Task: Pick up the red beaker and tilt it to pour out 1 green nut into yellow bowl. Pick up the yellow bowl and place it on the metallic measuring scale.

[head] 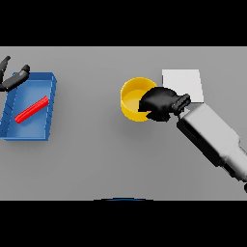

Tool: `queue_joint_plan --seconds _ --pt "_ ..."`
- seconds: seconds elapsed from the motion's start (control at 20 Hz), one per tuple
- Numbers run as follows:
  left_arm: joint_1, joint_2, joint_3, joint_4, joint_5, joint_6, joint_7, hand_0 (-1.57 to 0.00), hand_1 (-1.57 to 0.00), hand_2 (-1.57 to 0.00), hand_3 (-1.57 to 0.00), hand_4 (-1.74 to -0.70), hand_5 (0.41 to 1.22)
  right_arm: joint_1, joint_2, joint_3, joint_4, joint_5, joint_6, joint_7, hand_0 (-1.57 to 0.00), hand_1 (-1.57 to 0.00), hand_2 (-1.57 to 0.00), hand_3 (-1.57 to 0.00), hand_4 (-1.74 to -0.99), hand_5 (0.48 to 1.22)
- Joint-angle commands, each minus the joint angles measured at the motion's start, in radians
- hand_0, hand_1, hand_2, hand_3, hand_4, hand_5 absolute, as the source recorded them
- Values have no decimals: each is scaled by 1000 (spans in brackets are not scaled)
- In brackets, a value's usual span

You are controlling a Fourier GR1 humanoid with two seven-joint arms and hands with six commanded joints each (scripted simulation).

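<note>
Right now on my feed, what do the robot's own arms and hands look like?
The right arm is a blocky forearm in light grey and white with a darker grey underside. It ends in a black right hand with rounded, bulky fingers. The left hand is dark too, with slim fingers; its arm is out of view. No cables or markings show.

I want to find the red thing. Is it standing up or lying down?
Lying down. The red beaker lies flat and slanted inside the blue tray, showing its long side.
</note>
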Motion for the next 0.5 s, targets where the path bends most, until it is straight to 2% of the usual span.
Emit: queue_joint_plan --seconds 0.0,0.15,0.2,0.35,0.45 --pt "-2 -7 1 2 5 1 2 1 1 1 1 -788 702 7 -3 -2 -21 0 4 18 -1563 -1562 -1447 -1199 -1738 1219" --pt "0 -17 0 -6 8 10 9 1 1 1 1 -799 704 26 -8 -13 -74 -9 17 41 -1567 -1567 -1507 -1179 -1739 1219" --pt "2 -14 2 -8 11 6 7 1 1 1 1 -800 704 25 -14 -33 -88 -20 32 65 -1520 -1567 -1520 -1179 -1740 1219" --pt "3 -9 12 -8 23 0 25 1 1 1 1 -820 717 6 -55 -75 -77 -18 11 87 -1545 -1569 -1487 -1183 -1740 1220" --pt "11 -9 16 -21 28 4 33 1 1 1 1 -831 728 -7 -78 -99 -36 -16 -36 59 -1554 -1570 -1517 -1166 -1741 1220"
